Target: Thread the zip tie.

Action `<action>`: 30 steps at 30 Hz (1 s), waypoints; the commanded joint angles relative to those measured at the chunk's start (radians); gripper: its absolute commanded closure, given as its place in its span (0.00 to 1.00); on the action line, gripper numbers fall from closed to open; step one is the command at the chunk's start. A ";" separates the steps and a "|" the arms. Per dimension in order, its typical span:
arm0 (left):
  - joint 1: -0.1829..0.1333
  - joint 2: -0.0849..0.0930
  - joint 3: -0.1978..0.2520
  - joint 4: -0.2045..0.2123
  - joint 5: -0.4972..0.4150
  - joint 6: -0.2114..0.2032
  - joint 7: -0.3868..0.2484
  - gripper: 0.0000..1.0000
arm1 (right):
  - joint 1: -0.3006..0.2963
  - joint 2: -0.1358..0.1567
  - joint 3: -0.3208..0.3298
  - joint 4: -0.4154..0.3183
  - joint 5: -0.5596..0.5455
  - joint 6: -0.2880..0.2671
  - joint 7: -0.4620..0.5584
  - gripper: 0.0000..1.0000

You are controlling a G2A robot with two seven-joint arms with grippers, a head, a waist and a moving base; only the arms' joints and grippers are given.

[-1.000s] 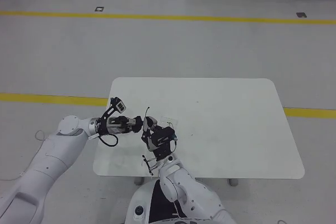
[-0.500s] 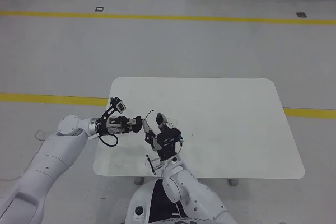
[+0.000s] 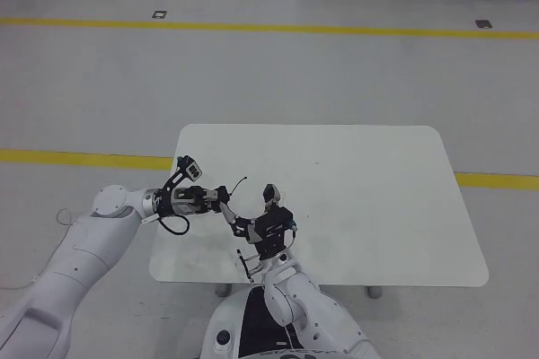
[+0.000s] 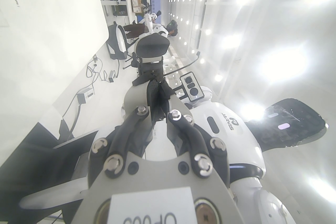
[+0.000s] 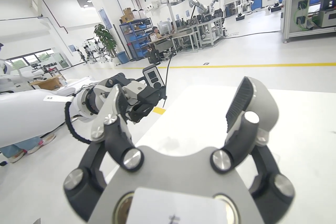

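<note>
Top view: zip tie (image 3: 239, 185) between left gripper (image 3: 223, 199) fingers (tail free)

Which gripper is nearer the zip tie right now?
Left. The left gripper is shut on the zip tie; the right gripper stands open beside it, not touching.

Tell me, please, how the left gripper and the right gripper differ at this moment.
The left gripper is shut on the zip tie; the right gripper is open and empty. The left gripper hangs nearer the edge of the table, the right gripper farther in. Both are above the table, not touching.
</note>
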 commanded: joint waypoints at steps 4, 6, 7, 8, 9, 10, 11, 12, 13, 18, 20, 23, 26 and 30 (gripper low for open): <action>0.000 0.000 0.000 0.000 0.000 0.000 0.000 1.00 | 0.000 0.000 0.000 0.000 0.000 0.000 0.000 0.00; 0.000 0.000 0.000 0.000 0.000 0.000 0.000 1.00 | 0.000 0.000 0.000 0.000 0.000 0.000 0.000 0.00; 0.002 0.000 0.000 -0.001 -0.002 0.003 0.008 1.00 | 0.000 0.000 0.000 0.000 0.000 0.000 0.000 0.00; 0.008 -0.001 -0.003 -0.004 -0.016 0.023 0.027 1.00 | 0.000 0.000 0.000 0.000 0.000 0.000 0.000 0.00; 0.011 0.000 -0.009 -0.005 -0.030 0.044 0.033 1.00 | 0.001 0.000 0.001 -0.001 -0.003 0.001 0.000 0.00; 0.015 0.002 -0.018 -0.005 -0.041 0.058 0.028 1.00 | 0.001 0.003 0.003 -0.006 -0.030 0.004 -0.014 0.00; 0.018 0.003 -0.022 -0.005 -0.048 0.077 0.017 1.00 | 0.001 0.006 0.004 -0.007 -0.066 0.009 -0.027 0.00; 0.020 0.005 -0.026 -0.005 -0.056 0.102 0.000 1.00 | -0.002 0.008 0.005 -0.008 -0.097 0.015 -0.043 0.00; 0.022 0.007 -0.031 -0.011 -0.071 0.128 0.000 1.00 | -0.005 0.013 0.007 -0.010 -0.145 0.026 -0.070 0.00; 0.030 0.020 -0.037 -0.042 -0.091 0.215 0.000 1.00 | 0.032 0.039 -0.016 0.044 -0.250 0.136 -0.160 0.00; 0.035 0.028 -0.038 -0.056 -0.109 0.246 0.000 1.00 | 0.092 0.064 -0.065 0.104 -0.250 0.187 -0.210 0.00; 0.049 0.037 -0.041 -0.083 -0.182 0.295 0.000 1.00 | 0.147 0.093 -0.090 0.145 -0.250 0.187 -0.244 0.00; 0.055 0.048 -0.043 -0.098 -0.214 0.313 0.000 1.00 | 0.182 0.115 -0.111 0.170 -0.250 0.187 -0.265 0.00; 0.055 0.048 -0.043 -0.098 -0.214 0.313 0.000 1.00 | 0.182 0.115 -0.111 0.170 -0.250 0.187 -0.265 0.00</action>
